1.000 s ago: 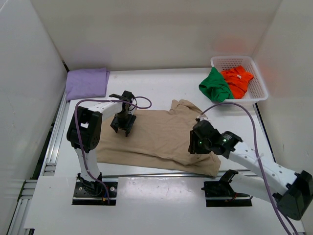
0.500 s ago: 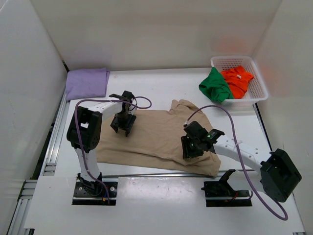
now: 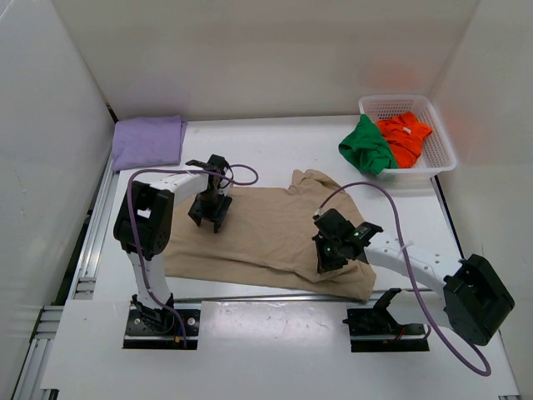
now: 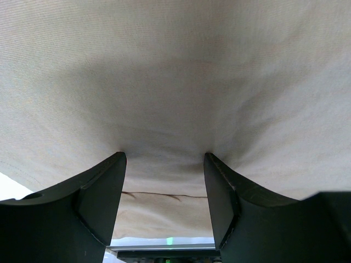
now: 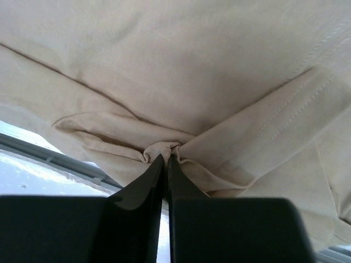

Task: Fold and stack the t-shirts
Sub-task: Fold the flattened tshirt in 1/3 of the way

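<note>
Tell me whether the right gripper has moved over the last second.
Yes: the right gripper shifted slightly left, away from the white plastic lattice basket, and closed on the tan cloth t-shirt.

spread shirt (image 3: 268,232) on table (image 3: 275,146), basket (image 3: 398,99) behind right

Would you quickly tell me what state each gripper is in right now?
Left gripper: open, fingertips pressed onto the tan t-shirt.
Right gripper: closed, pinching a fold of the tan t-shirt.
</note>
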